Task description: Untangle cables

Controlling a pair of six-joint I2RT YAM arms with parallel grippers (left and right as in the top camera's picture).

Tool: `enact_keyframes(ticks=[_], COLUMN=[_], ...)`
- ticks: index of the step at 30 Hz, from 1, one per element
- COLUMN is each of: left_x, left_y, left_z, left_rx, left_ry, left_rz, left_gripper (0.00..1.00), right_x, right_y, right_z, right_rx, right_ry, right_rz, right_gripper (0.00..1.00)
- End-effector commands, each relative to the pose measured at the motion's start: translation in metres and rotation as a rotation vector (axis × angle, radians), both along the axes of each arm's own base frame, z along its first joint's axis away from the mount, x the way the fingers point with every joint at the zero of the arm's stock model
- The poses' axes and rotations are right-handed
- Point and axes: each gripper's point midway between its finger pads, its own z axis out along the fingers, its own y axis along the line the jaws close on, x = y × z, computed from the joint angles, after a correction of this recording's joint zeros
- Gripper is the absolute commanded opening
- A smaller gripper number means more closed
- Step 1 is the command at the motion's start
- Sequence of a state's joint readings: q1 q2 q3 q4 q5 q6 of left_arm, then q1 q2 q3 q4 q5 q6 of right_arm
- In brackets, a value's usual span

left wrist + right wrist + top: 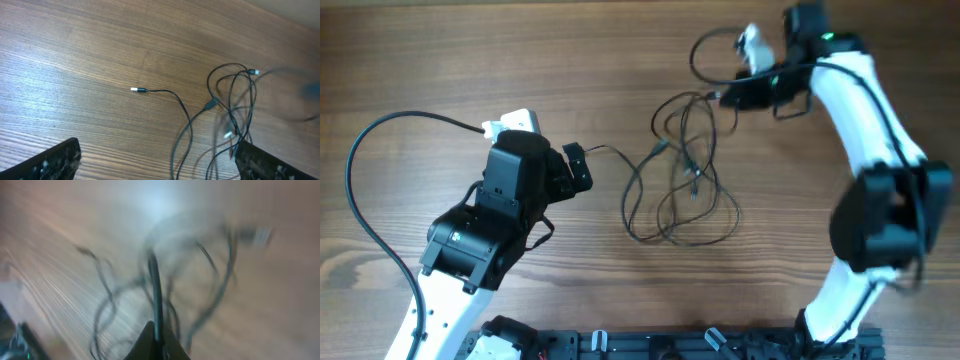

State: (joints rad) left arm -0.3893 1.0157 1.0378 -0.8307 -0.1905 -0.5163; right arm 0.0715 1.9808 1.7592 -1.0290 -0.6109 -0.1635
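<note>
I count one brown wood-grain table [440,60] and two black-and-white robot arms, left arm [480,235] and right arm [860,100], each with two black fingers: left fingers [50,160], right fingers [155,345]. One tangle of thin black cables [680,185] lies there; the number of cords in it I cannot tell. From the left wrist I make out three plug ends: one silver-tipped plug [136,89], one silver plug [255,72], one dark connector [211,105]

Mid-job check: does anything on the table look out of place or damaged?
Nothing damaged or spilled. The cables sit in a loose knot mid-table, one strand pinched in the shut right jaws, one plug end lying alone off to the left. The right wrist view is blurred.
</note>
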Motion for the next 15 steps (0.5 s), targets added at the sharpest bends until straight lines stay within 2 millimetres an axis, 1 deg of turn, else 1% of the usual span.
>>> enact_keyframes(ticks=[1, 2, 3, 4, 5, 6, 7, 8, 9, 10, 11, 13, 14, 15], left_x=[0.002, 0.002, 0.002, 0.002, 0.002, 0.002, 0.002, 0.002, 0.002, 0.002, 0.002, 0.002, 0.002, 0.002], left_y=[0.005, 0.005, 0.005, 0.005, 0.005, 0.005, 0.005, 0.005, 0.005, 0.005, 0.005, 0.005, 0.005, 0.005], left_z=[0.003, 0.003, 0.003, 0.003, 0.003, 0.003, 0.003, 0.003, 0.003, 0.003, 0.003, 0.003, 0.003, 0.003], left_rx=[0.019, 0.019, 0.019, 0.019, 0.019, 0.019, 0.018, 0.018, 0.019, 0.018, 0.018, 0.019, 0.018, 0.019], left_ry=[-0.013, -0.012, -0.012, -0.013, -0.013, -0.012, -0.012, -0.012, -0.012, -0.012, -0.012, -0.013, -0.012, -0.012], left_rz=[0.009, 0.009, 0.009, 0.009, 0.009, 0.009, 0.009, 0.009, 0.009, 0.009, 0.009, 0.009, 0.009, 0.009], left_gripper=[1.00, 1.00, 1.00, 1.00, 1.00, 1.00, 1.00, 1.00, 1.00, 1.00, 1.00, 1.00, 1.00, 1.00], right_x=[-0.006, -0.016, -0.031, -0.049, -0.068, -0.086, -0.112, -0.129, -0.141, -0.154, -0.161, -0.168, -0.169, -0.168], right_y=[0.004, -0.002, -0.008, -0.012, -0.017, -0.020, -0.025, -0.027, -0.031, -0.039, -0.046, -0.058, -0.063, -0.071], right_z=[0.186, 0.245, 0.300, 0.347, 0.385, 0.416, 0.455, 0.478, 0.497, 0.521, 0.537, 0.562, 0.569, 0.575], right_rx=[0.095, 0.112, 0.138, 0.170, 0.202, 0.230, 0.269, 0.287, 0.295, 0.300, 0.302, 0.285, 0.258, 0.190], right_ry=[-0.444, -0.601, -0.759, -0.908, -1.026, -1.127, -1.262, -1.358, -1.438, -1.545, -1.620, -1.760, -1.816, -1.876], right_rz=[-0.055, -0.113, -0.153, -0.185, -0.213, -0.229, -0.248, -0.247, -0.261, -0.304, -0.343, -0.409, -0.429, -0.474], right_gripper=[0.05, 0.05, 0.05, 0.05, 0.05, 0.05, 0.05, 0.05, 0.05, 0.05, 0.05, 0.05, 0.05, 0.05])
